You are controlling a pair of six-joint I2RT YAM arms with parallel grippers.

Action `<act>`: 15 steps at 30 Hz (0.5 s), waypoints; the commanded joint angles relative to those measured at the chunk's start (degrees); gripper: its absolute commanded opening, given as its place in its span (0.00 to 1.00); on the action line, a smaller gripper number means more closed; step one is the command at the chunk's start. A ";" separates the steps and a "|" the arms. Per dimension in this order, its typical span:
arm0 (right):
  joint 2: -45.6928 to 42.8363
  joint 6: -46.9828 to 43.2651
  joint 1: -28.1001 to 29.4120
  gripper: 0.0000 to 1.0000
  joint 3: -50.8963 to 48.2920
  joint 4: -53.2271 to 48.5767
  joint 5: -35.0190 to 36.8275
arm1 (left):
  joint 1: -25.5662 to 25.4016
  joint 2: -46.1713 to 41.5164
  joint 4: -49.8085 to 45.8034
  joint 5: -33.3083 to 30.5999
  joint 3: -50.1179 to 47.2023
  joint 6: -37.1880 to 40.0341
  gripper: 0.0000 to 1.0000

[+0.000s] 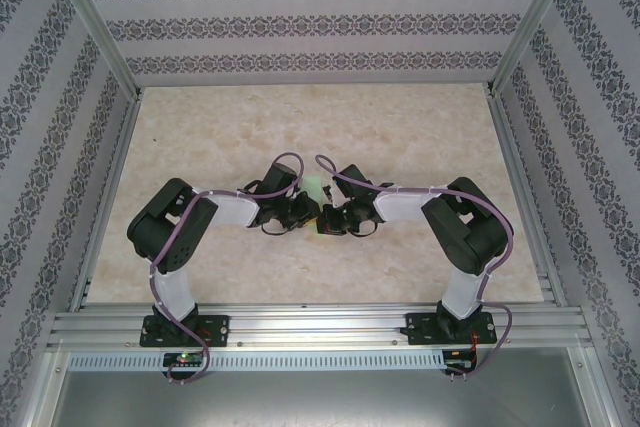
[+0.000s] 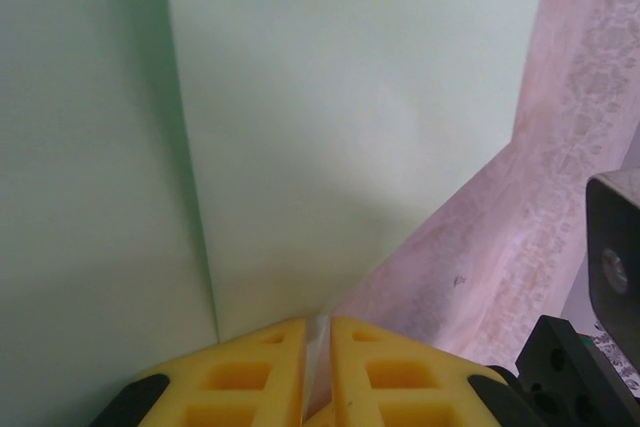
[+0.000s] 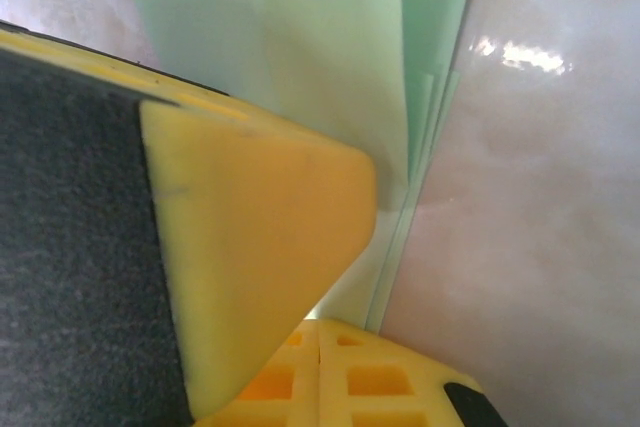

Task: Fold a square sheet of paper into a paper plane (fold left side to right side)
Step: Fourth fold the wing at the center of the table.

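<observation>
The pale mint-green sheet of paper (image 1: 315, 190) lies mid-table between the two wrists, folded in layers. Up close, the left wrist view shows the paper (image 2: 350, 97) with a long crease running down it. My left gripper (image 2: 318, 332) is part open at its near edge, a thin sliver of paper showing between the yellow pads. In the right wrist view the paper (image 3: 280, 37) shows stacked edges on its right side. My right gripper (image 3: 320, 332) is shut, its tips at the paper's lower edge; I cannot tell whether paper is pinched. A yellow finger (image 3: 260, 217) of the left gripper crosses just before it.
The pale marbled table (image 1: 400, 137) is walled by patterned panels at the back and both sides. An aluminium rail (image 1: 320, 322) runs along the near edge. Both arms reach inward, their grippers (image 1: 308, 211) (image 1: 328, 219) almost touching at the centre.
</observation>
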 commanded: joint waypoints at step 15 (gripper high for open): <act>4.65 -1.26 2.42 0.05 -1.83 -11.39 7.37 | 6.28 7.27 -8.75 -7.13 10.23 8.96 0.18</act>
